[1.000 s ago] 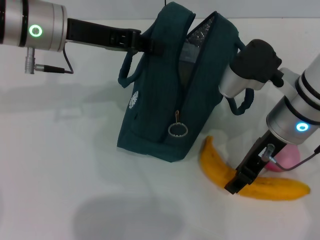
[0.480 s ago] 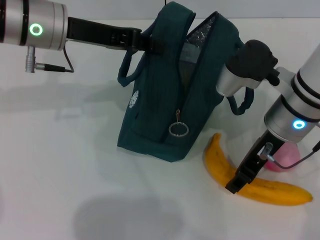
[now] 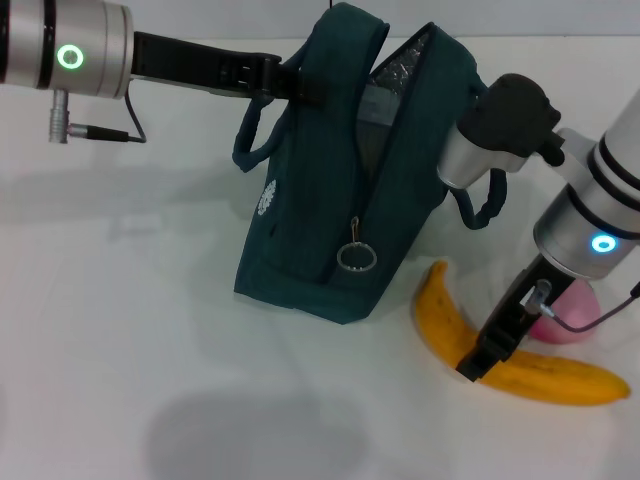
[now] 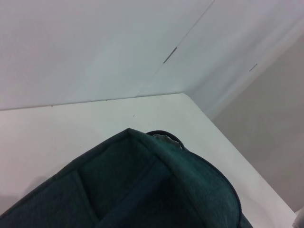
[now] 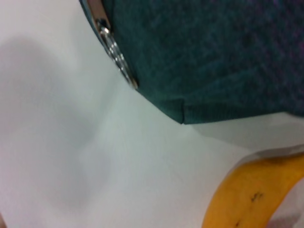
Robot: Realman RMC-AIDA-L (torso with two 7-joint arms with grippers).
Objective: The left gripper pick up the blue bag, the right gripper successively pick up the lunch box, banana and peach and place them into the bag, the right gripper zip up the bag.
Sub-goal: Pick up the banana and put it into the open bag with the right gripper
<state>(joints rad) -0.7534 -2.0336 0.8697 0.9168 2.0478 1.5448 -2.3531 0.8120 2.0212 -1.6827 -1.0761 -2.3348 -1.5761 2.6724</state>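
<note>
The white desk is smooth and matte, and it carries everything here. On it stands the blue bag, a soft, dark teal fabric bag, upright and leaning a little, its top zip open so that a crinkled silver lining shows inside. A metal ring pull hangs at the low end of the zip, and looped carry straps hang at both sides.

The left gripper reaches in from the robot's left at the bag's upper edge; its black fingers are closed on the fabric near the top handle, holding the bag up. In the left wrist view the bag's felt-like top fold shows.

The banana lies flat on the desk just beside the bag's lower right corner, a long curved yellow fruit with a few dark specks. The right gripper comes down onto the banana's middle, its dark fingers narrowed against the peel on both sides.

The peach, pink and rounded, sits on the desk just behind the banana, partly hidden by the right arm.
</note>
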